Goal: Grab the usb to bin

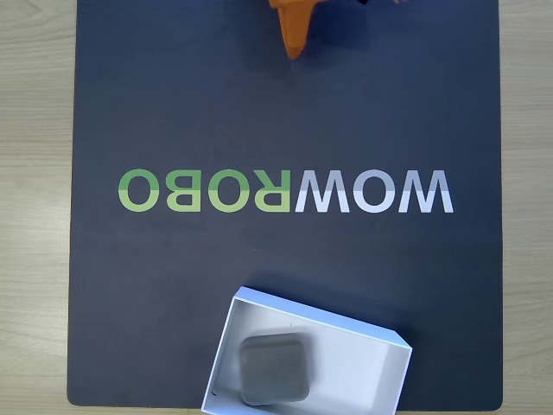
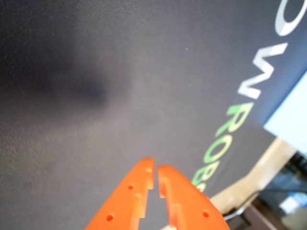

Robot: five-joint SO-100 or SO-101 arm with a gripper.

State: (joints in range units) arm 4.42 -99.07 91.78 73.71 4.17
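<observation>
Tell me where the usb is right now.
In the fixed view the usb lies inside the bin, in its left half, at the bottom centre of the dark mat, far from the orange claw at the top edge.

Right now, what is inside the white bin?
The grey usb lies inside the bin, toward its left half in the fixed view. The floor under the usb is covered, and the bin's near edge is cut off.

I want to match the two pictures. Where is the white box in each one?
Fixed view: the white bin lies at the bottom edge, right of centre, with the grey usb inside.
Wrist view: a pale corner at the right edge may be the bin; too blurred to be sure.
Shared landmark: the WOWROBO lettering on the dark mat.
</observation>
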